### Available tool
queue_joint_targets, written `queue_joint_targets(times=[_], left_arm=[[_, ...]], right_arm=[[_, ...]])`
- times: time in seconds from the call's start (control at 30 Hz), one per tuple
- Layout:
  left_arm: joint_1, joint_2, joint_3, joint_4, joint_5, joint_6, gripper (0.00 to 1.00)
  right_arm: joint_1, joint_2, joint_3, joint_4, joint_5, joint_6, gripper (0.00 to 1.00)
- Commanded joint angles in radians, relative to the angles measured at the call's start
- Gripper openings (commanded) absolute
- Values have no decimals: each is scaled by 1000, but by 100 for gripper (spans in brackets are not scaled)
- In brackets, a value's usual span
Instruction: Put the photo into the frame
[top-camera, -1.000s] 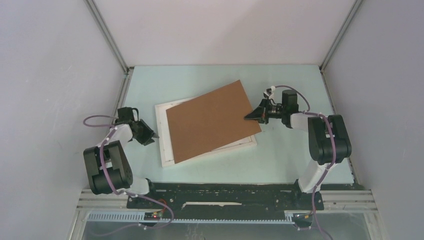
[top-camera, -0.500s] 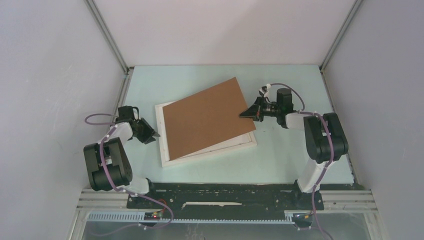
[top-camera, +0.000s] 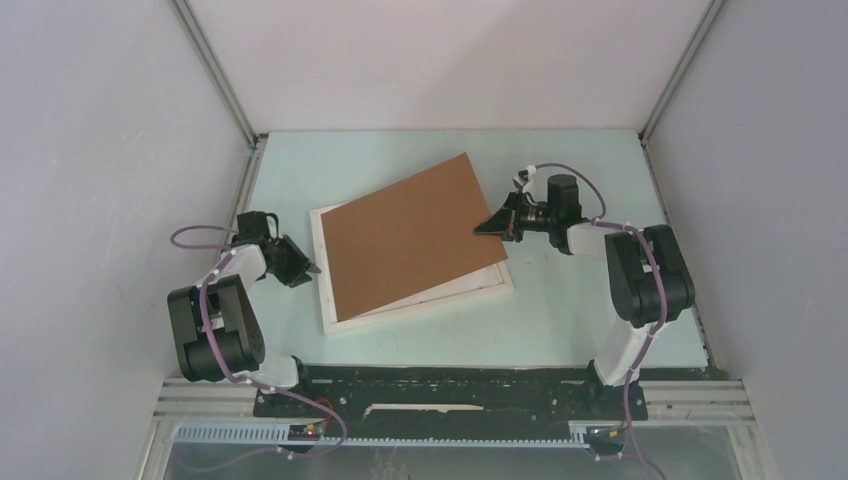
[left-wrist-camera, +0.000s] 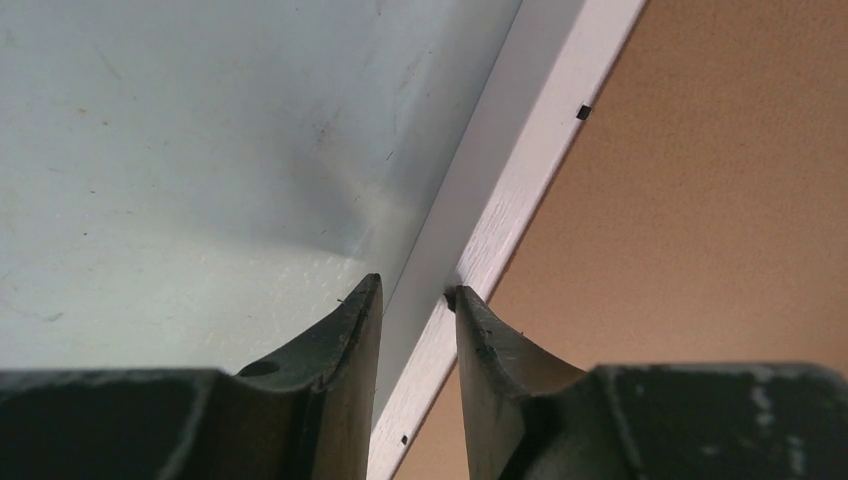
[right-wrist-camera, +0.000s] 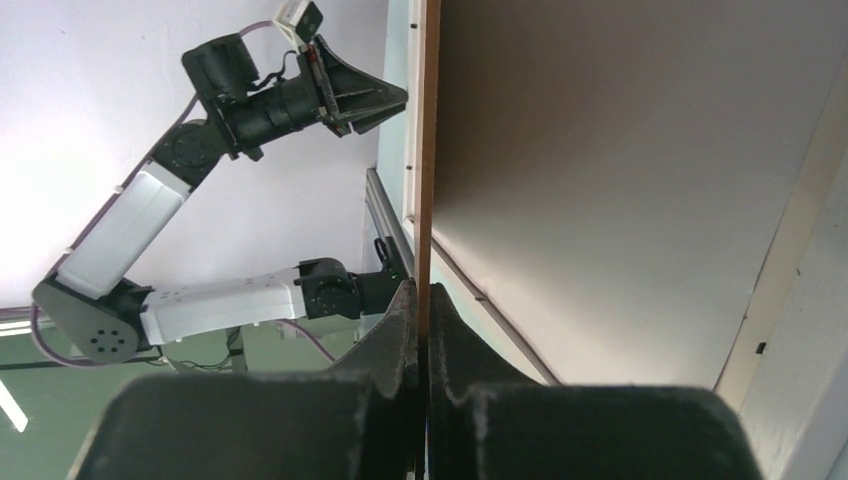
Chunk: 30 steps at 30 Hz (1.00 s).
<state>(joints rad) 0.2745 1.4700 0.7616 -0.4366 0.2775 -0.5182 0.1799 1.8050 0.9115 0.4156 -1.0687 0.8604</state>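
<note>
— Right wrist view first: what is the right gripper (right-wrist-camera: 422, 290) doing?

— Its fingers are pressed together on the thin edge of the brown backing board (right-wrist-camera: 600, 150), which that camera sees edge-on as a narrow strip rising from between the tips. The shaded pale sheet in the frame fills the space to the right.

— And from above?

— The top external view has the right gripper (top-camera: 490, 227) at the board's right edge. The backing board (top-camera: 405, 235) sits skewed over the frame (top-camera: 325, 270), its far corner jutting past the frame's far rail. The frame lies flat on the pale table (top-camera: 580, 300).

— What about the left gripper?

— From above, the left gripper (top-camera: 305, 268) is at the frame's left rail. The left wrist camera is closer: the left gripper (left-wrist-camera: 413, 290) has a narrow gap between its fingers, and the frame's (left-wrist-camera: 545, 150) outer edge runs up through it. One fingertip touches the rail's top face. I cannot tell whether the rail is pinched.

— Does any view add something the others miss?

— The left wrist picks out a small black tab (left-wrist-camera: 583, 112) on the rail. The right wrist catches the left arm (right-wrist-camera: 200, 200) beyond the board.

— And the photo?

— Its pale back shows in the right wrist view; from above, the board covers most of the frame's opening.
</note>
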Motion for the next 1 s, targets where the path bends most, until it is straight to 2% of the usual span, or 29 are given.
queue_joint_targets(times=[0.0,0.3,0.4,0.5,0.63,0.8,0.97], left_arm=[[-26,20,-8,-7,-4,33,17],[-47,26,-19,10,21,25,9],[-50,28,-20,14,25,22,7],[-49,24,-21,16,25,20,6],[-51,19,-22,16,21,21,5],[-49,16,-18,15,21,24,4],[-49,9,-18,11,17,27,4]], right_arm=[[52,-22,43,-32,42,-88,0],[112,-34,4,-80,148,-154,0],[120,-26,33,-189,198,-229,0],[127,-25,74,-327,268,-326,14],[135,-38,128,-486,361,-404,25],[172,-44,214,-705,536,-487,42],[217,-30,298,-872,732,-550,64]])
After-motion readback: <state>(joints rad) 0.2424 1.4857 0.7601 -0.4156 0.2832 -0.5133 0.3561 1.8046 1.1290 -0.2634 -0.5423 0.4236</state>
